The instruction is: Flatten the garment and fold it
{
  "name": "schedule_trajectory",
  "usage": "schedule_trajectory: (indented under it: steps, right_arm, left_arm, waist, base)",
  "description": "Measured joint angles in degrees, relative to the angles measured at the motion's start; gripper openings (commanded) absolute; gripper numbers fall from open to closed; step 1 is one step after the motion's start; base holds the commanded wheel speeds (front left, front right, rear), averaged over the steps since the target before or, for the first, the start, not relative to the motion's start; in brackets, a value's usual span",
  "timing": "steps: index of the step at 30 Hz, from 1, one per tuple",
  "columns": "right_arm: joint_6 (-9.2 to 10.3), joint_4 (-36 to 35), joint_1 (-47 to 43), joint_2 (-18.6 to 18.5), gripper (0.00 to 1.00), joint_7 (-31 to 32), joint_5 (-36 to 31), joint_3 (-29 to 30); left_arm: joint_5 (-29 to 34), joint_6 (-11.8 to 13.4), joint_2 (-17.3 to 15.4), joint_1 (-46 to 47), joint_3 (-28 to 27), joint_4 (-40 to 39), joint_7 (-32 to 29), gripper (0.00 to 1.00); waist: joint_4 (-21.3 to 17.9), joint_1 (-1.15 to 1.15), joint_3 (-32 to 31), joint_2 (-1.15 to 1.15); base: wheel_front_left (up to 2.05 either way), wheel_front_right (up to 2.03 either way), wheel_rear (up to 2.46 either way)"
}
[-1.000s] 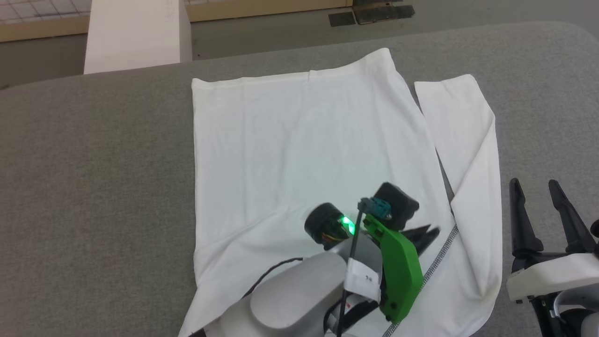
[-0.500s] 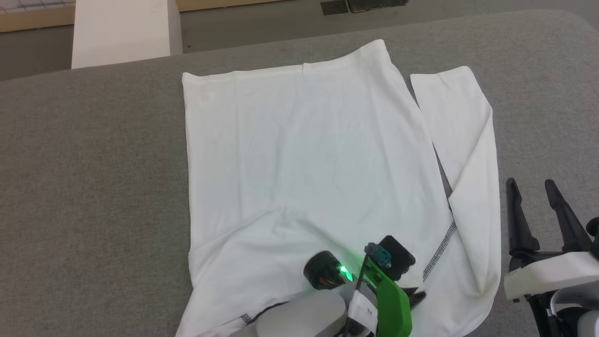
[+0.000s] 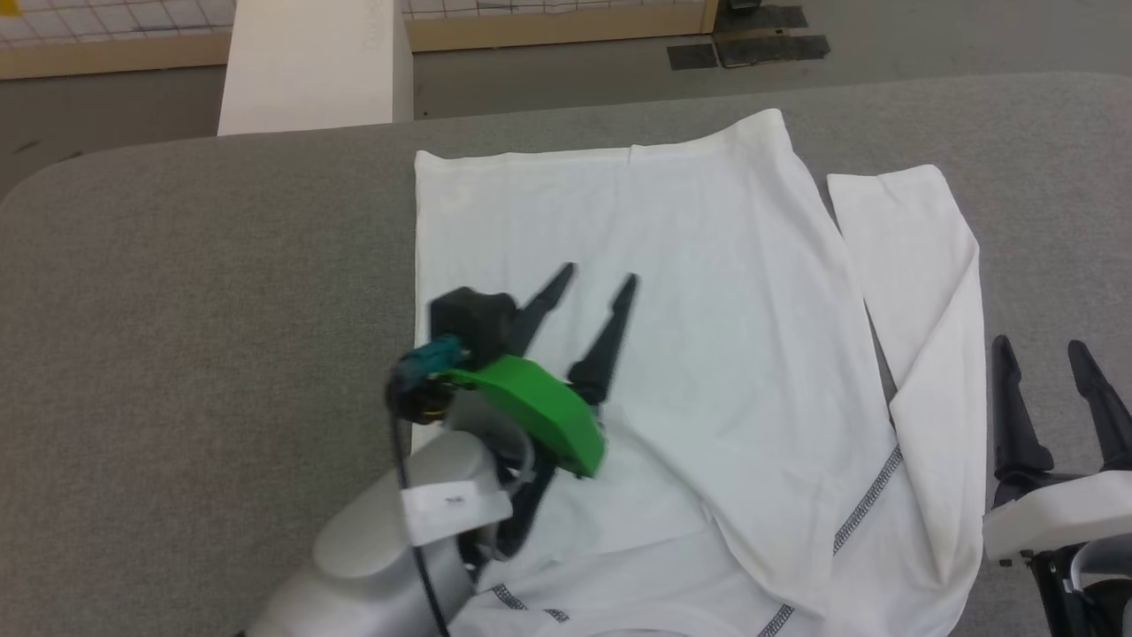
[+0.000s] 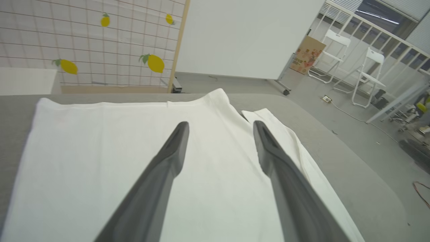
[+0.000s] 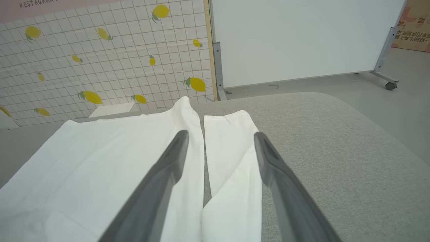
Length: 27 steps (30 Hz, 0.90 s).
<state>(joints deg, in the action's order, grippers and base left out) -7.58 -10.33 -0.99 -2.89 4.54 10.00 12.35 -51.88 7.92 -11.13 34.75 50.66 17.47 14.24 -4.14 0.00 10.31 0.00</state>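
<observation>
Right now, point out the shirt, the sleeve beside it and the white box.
shirt (image 3: 672,265), head view, middle of the body.
sleeve (image 3: 920,257), head view, upper half near the cuff.
box (image 3: 309,66), head view, middle of its face.

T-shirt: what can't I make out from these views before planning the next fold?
- Head view: the left arm covers the T-shirt's near left part, so how the cloth lies there is hidden.
- Head view: the bottom edge cuts off the shirt's near end; collar or hem, unclear.
- Left wrist view: the left gripper's fingers hide the cloth beneath them; whether they touch it cannot be told.
</observation>
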Motion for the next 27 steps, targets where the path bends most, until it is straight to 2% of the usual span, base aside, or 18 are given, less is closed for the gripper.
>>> schedule_trajectory:
  steps: [4, 10, 14, 18, 27]
  right_arm:
    - [0.00, 0.15, 2.43, -0.01, 1.00, 1.16, -1.08, 1.03]
    - [0.00, 3.92, 8.05, -2.00, 1.00, 3.50, -1.76, 1.65]
    - [-0.01, 8.68, 11.73, -4.63, 1.00, 5.14, -0.67, 2.12]
    - [-0.01, 15.74, 17.02, -8.62, 1.00, 6.61, 0.79, 3.82]
    - [0.00, 31.45, 30.99, -14.28, 1.00, 10.90, 2.85, 7.93]
  left_arm:
    - [4.74, 3.04, -4.56, -4.60, -10.17, -4.05, 0.47, 1.00]
    - [16.78, 3.13, -6.70, -12.35, -23.77, -9.61, 0.48, 1.00]
    - [22.57, 1.18, -6.65, -16.95, -31.22, -11.32, 0.48, 1.00]
    - [25.63, -1.38, -4.86, -19.89, -38.00, -12.49, 0.48, 1.00]
    - [30.60, -7.02, 0.09, -20.94, -43.68, -13.70, 0.48, 1.00]
  waist:
    - [1.43, 0.00, 0.28, 0.00]
    - [3.23, 0.00, 1.62, 0.00]
    - [4.21, 0.00, 2.74, 0.00]
    - [5.11, 0.00, 4.22, 0.00]
    - [7.20, 0.00, 9.69, 0.00]
  base:
    - [0.00, 0.00, 0.00]
    - [0.00, 0.00, 0.00]
    - [0.00, 0.00, 0.00]
    - [0.00, 0.00, 0.00]
    - [0.00, 0.00, 0.00]
